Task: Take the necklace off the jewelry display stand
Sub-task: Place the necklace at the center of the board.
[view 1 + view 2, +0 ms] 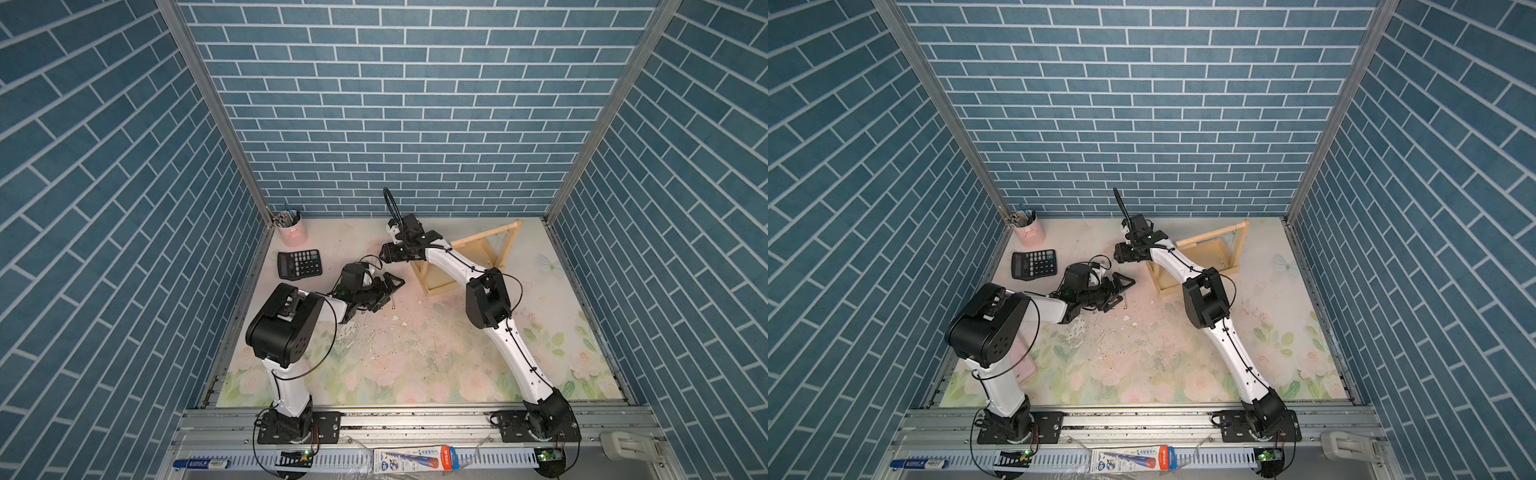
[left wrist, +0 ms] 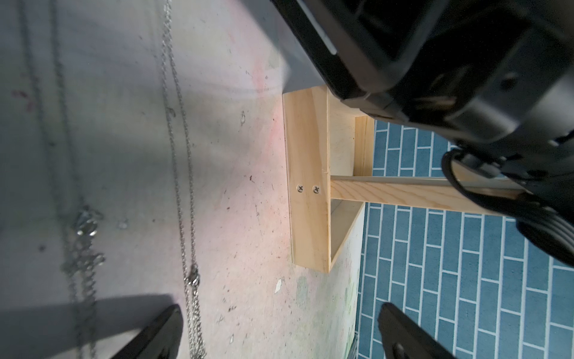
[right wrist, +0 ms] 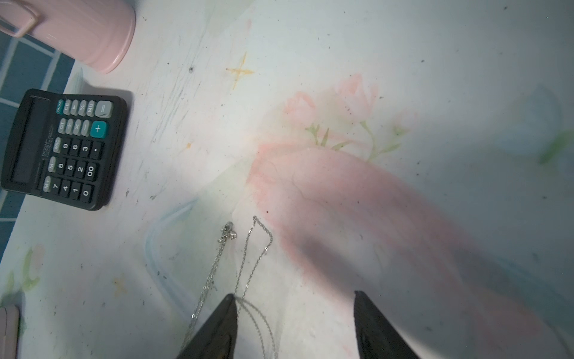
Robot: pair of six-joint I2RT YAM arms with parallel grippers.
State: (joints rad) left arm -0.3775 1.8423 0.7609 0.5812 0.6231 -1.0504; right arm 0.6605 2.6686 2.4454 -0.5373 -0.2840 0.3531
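Necklace (image 3: 229,231) touches one fingertip (image 3: 228,306) of the part-open right tool (image 3: 294,293).

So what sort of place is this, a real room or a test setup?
Probably a robot test cell, not a real room: blue brick-print panels on aluminium posts, a left arm and right arm bolted to a metal rail, and a floral mat with a calculator.
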